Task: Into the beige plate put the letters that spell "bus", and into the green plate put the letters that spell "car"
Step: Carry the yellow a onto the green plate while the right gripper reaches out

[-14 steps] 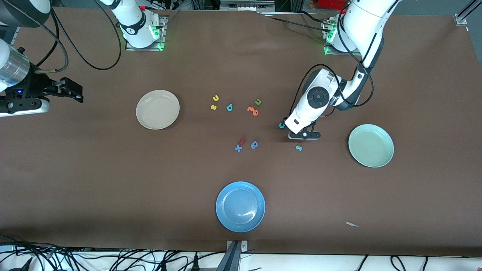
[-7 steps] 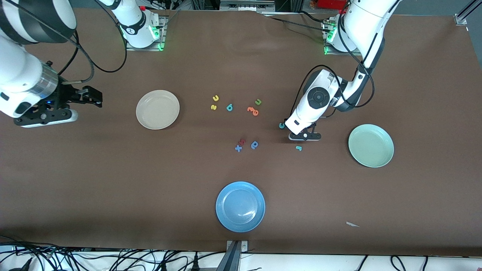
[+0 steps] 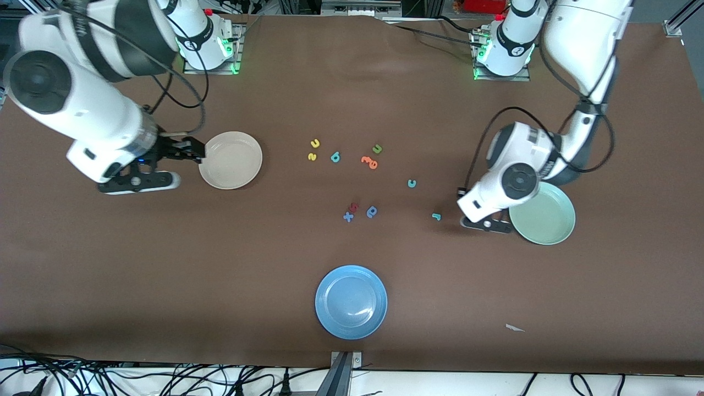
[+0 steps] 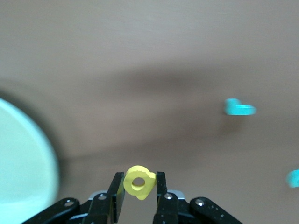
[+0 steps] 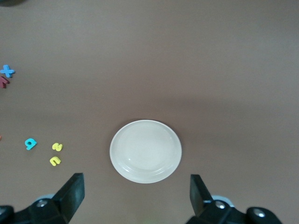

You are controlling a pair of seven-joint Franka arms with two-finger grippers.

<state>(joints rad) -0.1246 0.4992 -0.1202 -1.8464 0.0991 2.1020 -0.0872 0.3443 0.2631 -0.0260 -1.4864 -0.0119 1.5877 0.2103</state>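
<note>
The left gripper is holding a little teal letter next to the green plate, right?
Not quite. The left gripper is beside the green plate, but the little letter pinched between its fingers is yellow, not teal. The left wrist view shows it clearly, a yellow foam piece with a round hole. The teal letters lie on the table.
</note>
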